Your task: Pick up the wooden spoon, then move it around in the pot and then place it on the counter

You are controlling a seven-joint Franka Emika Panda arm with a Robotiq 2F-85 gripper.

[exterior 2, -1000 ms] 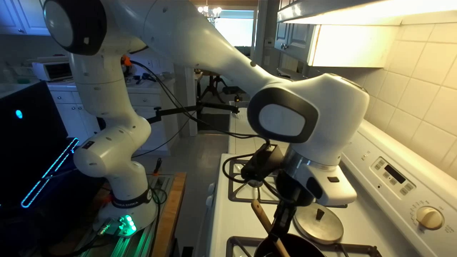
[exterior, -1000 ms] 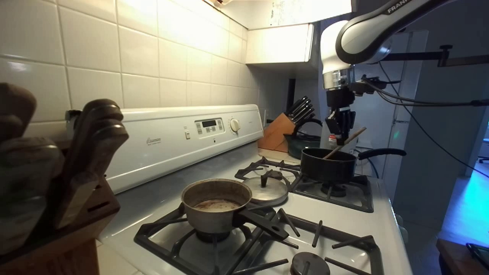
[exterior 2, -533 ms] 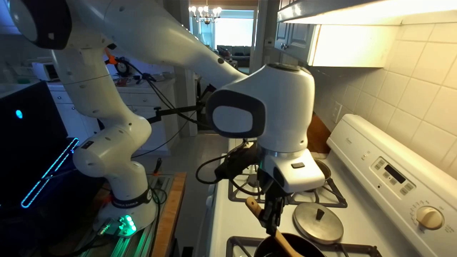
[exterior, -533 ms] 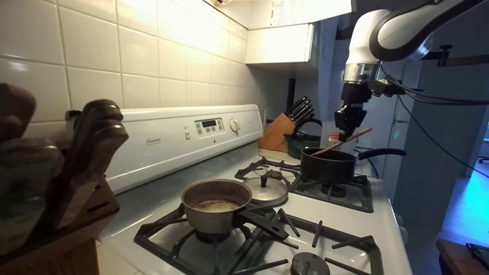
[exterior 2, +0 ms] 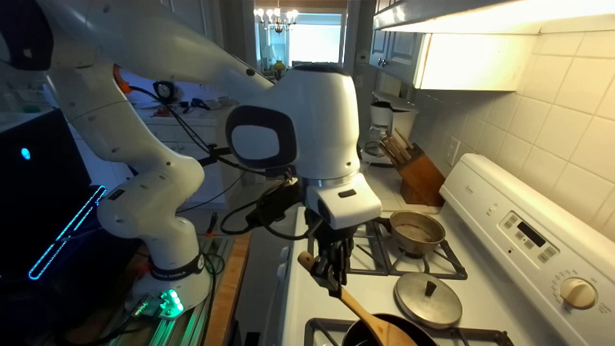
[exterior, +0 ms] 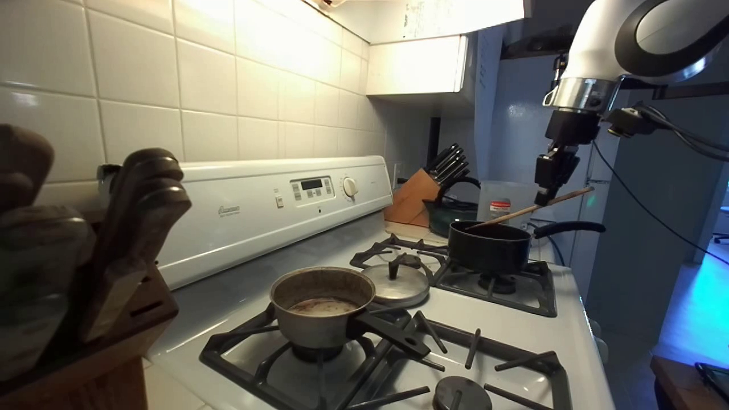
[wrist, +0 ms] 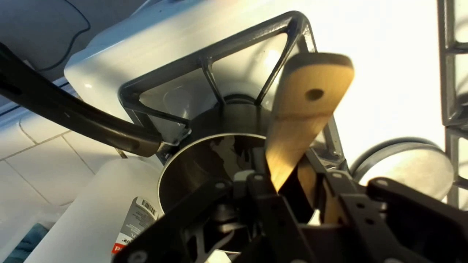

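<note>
The wooden spoon [exterior: 572, 195] slants over the black pot [exterior: 490, 250] in both exterior views. Its handle points up and away from the stove's back panel, and its flat head [exterior 2: 391, 334] is at the pot's mouth. Whether the head touches the pot's wall I cannot tell. My gripper [exterior: 544, 199] is shut on the spoon's handle, above and beside the pot's rim. In the wrist view the handle's end [wrist: 307, 98] stands out from between the gripper's fingers [wrist: 256, 160]. The spoon's head is hidden in the wrist view.
The pot's long handle [exterior: 569, 228] sticks out toward the stove's front. A metal lid [exterior: 398, 285] lies beside the pot. A worn saucepan [exterior: 319, 330] stands on another burner. A pale plastic container [exterior: 490, 199] and a knife block [exterior: 413, 199] stand on the counter behind.
My gripper has moved with the spoon toward the stove's front and slightly up. The spoon lies flatter, and its head has come up nearer the pot's rim, showing more.
</note>
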